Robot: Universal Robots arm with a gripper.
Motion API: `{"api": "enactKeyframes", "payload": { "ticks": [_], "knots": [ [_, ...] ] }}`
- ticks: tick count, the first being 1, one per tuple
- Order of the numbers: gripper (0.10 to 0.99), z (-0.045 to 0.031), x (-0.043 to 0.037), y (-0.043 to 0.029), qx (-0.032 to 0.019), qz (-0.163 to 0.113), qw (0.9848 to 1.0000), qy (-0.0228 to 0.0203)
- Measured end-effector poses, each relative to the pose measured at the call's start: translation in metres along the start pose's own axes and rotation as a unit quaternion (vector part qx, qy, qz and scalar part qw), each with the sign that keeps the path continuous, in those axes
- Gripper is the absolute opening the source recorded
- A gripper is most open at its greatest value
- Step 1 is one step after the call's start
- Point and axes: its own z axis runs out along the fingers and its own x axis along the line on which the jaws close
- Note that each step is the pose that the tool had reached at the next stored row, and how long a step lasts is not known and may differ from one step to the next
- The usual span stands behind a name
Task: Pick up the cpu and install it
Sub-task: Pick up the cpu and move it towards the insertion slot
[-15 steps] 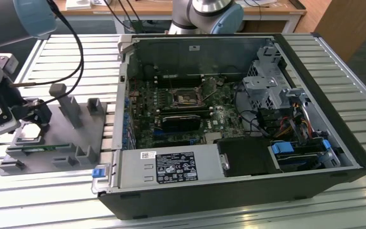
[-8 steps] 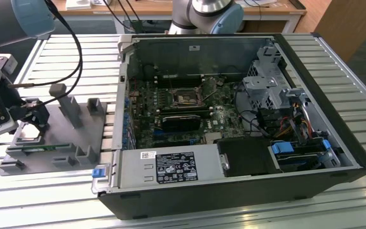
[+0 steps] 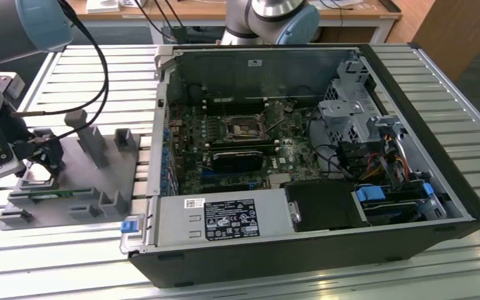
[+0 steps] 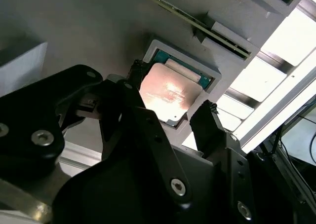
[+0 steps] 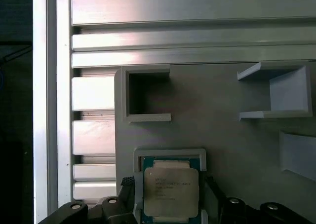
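Gripper (image 4: 171, 88) unclenched astride cpu (image 4: 165, 95), seated in grey tray (image 5: 222, 135) pocket, memory stick (image 3: 52, 193) alongside, computer case (image 3: 440, 144) near

- We see a slatted aluminium table (image 3: 57, 262) beneath everything
- On it lies an open black computer case (image 3: 307, 262), with its green motherboard (image 3: 294, 150) exposed and a silver power-supply box (image 3: 223, 220) near the front wall
- At the exterior view's left, just beside the case, we find a grey plastic fixture plate (image 3: 98, 178) with upright posts
- A long green memory stick (image 3: 52, 194) lies along that plate
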Motion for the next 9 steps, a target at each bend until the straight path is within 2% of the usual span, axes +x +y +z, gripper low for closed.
{"api": "enactKeyframes", "payload": {
  "ticks": [3, 4, 5, 7, 8, 9],
  "knots": [
    [0.663, 0.001, 0.0, -0.0001, 0.0001, 0.0, 1.0, 0.0001],
    [0.647, 0.001, 0.0, -0.0001, 0.0001, 0.0, 1.0, 0.0002],
    [0.584, 0.001, 0.0, -0.0001, 0.0, 0.0, 1.0, 0.0002],
    [0.584, 0.0011, 0.0, -0.0001, 0.0, 0.0, 1.0, 0.0001],
    [0.541, 0.0011, 0.0, -0.0001, 0.0, 0.0, 1.0, 0.0001],
    [0.541, 0.0012, 0.0, -0.0001, 0.0, 0.0, 1.0, 0.0001]
  ]
}}
